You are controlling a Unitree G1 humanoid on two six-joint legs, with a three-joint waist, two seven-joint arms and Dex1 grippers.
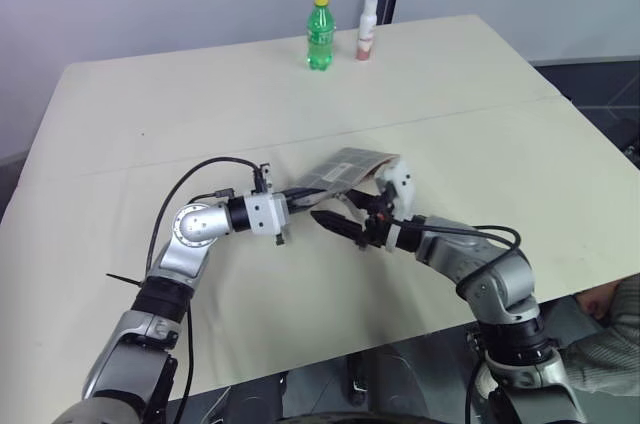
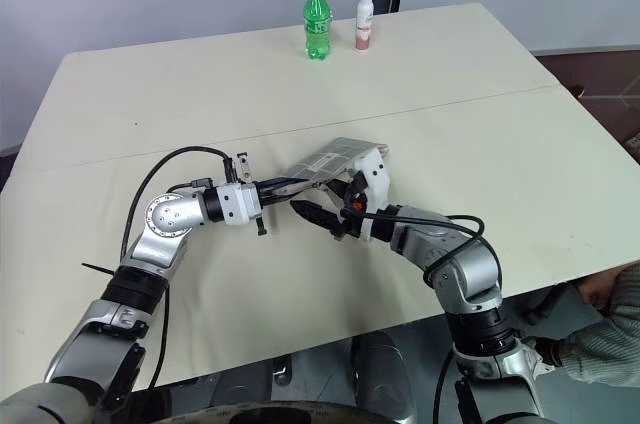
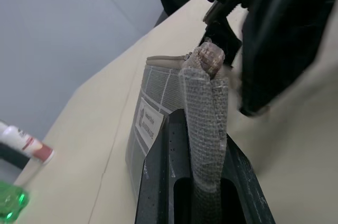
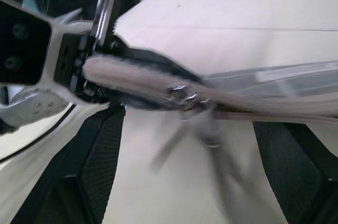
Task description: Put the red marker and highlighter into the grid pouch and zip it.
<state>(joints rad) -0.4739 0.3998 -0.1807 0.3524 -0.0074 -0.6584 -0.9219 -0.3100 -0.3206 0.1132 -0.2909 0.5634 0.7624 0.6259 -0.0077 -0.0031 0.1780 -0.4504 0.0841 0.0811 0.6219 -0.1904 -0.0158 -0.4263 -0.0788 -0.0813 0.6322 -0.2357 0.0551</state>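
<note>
The grid pouch [image 1: 345, 170] is lifted off the desk [image 1: 480, 124] near the middle of the top, closer to the near edge than the far one. It hangs tilted, one end raised toward the left gripper [image 1: 305, 193] and the other end lower, toward the right arm. Its white label [image 3: 149, 121] faces up in the left wrist view. The left gripper points sideways across the desk, and its two black fingers are pressed together on the pouch's end, with the fabric bunched up between them [image 3: 206, 123]. A zipper pull [image 4: 182, 95] hangs at the pouch's edge in the right wrist view, just ahead of the right gripper [image 1: 335, 222]. That gripper sits just beneath and beside the pouch, its fingers [image 4: 100, 166] partly open with the pouch's edge between them. Whether it touches the fabric cannot be told.

At the far edge of the desk, well apart from the pouch, stand a green bottle [image 1: 319, 34] with a yellow cap and, just beside it, a small white bottle [image 1: 367, 30].
</note>
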